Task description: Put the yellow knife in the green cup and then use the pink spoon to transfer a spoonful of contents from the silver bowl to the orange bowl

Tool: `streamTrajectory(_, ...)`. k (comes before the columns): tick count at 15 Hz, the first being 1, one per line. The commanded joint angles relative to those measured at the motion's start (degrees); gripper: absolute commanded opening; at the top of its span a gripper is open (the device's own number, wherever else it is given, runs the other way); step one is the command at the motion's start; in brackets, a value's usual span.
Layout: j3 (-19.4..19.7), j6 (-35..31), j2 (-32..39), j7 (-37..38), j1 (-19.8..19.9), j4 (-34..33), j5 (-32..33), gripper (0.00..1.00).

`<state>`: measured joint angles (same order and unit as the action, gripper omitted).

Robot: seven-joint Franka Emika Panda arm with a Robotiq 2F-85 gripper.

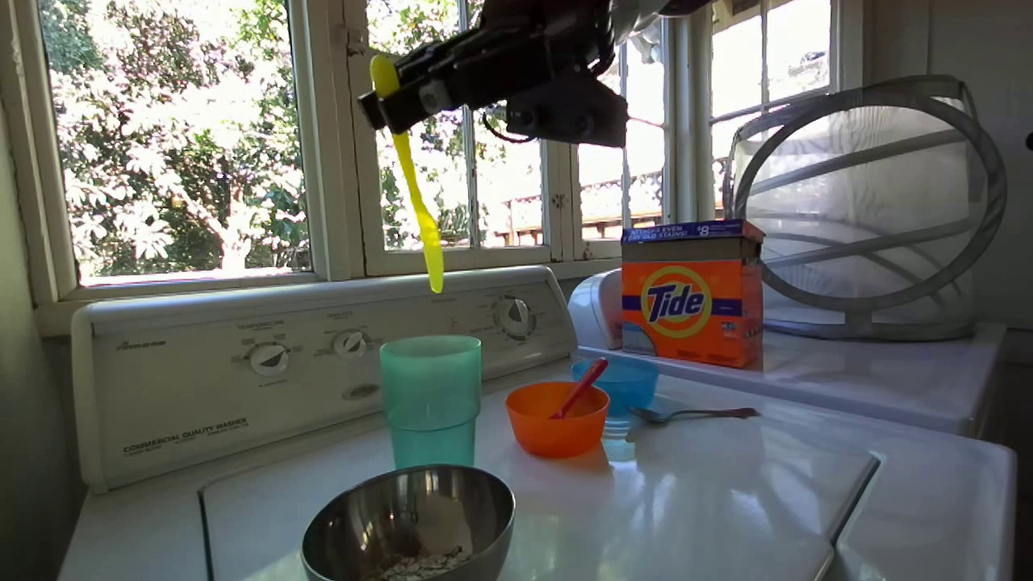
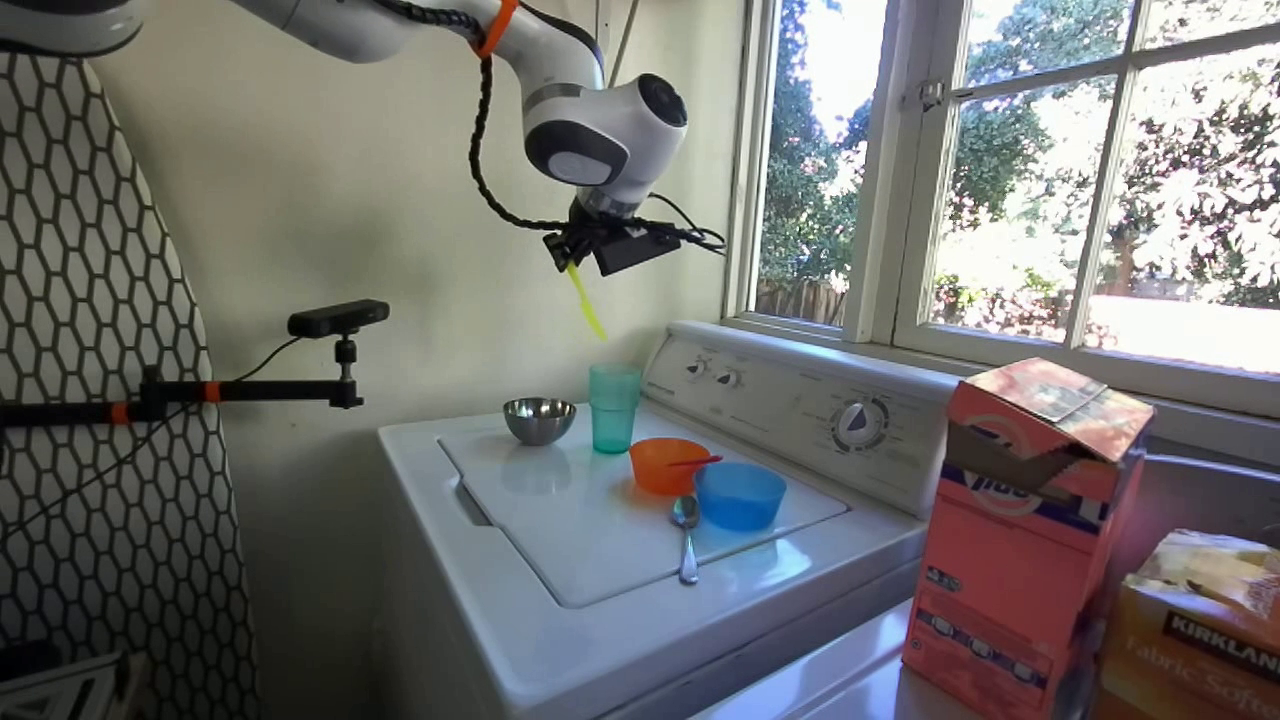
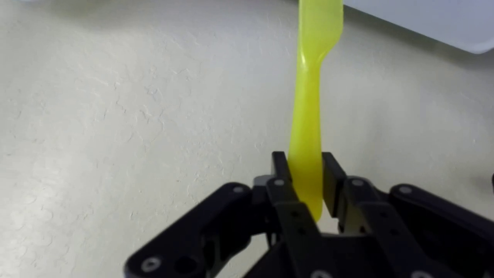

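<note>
High over the washer [image 2: 580, 530], the robot's gripper [image 3: 304, 166] is clamped on the yellow knife [image 1: 410, 175], its fingers pressed to either side of the handle. The handle's rounded end pokes up past the fingers, and the blade points down at a slight tilt. The tip hangs above the green cup [image 1: 430, 399], clear of its rim in both exterior views.

That cup stands upright near the washer edge closest to the plain wall [image 2: 430, 250], on the side toward the control panel [image 1: 315, 379]. Beside it, farther from the panel, sits the silver bowl [image 2: 539, 428], near that same edge, and I can make out pale flakes [image 1: 424, 563] down in it. The orange bowl [image 1: 557, 436] is closer to the middle of the washer top, with the pink spoon [image 1: 583, 386] leaning in it, handle over the rim, its scoop end hidden from me. A blue bowl [image 2: 740, 500] stands just beside that bowl; whether the two touch I can't tell. Next to the blue bowl a metal spoon [image 2: 687, 540] lies flat, its handle toward the edge opposite the wall. Past that edge a Tide box [image 1: 692, 298] stands on another white top [image 1: 847, 367], a Kirkland box [image 2: 1190, 630] just beside it.
</note>
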<state>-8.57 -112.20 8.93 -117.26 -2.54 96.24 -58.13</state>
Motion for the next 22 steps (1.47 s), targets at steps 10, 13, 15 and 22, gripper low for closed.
streamTrajectory(10,1.71,7.12,13.93,6.05,1.94,-12.55,-4.42,0.06)
streamTrajectory(13,2.29,8.82,14.68,8.93,1.92,-12.0,-2.96,0.06)
streamTrajectory(15,2.25,10.18,15.31,9.99,1.85,-11.93,-2.56,0.06)
streamTrajectory(22,2.49,10.24,19.24,14.79,1.35,-13.03,-0.57,0.06)
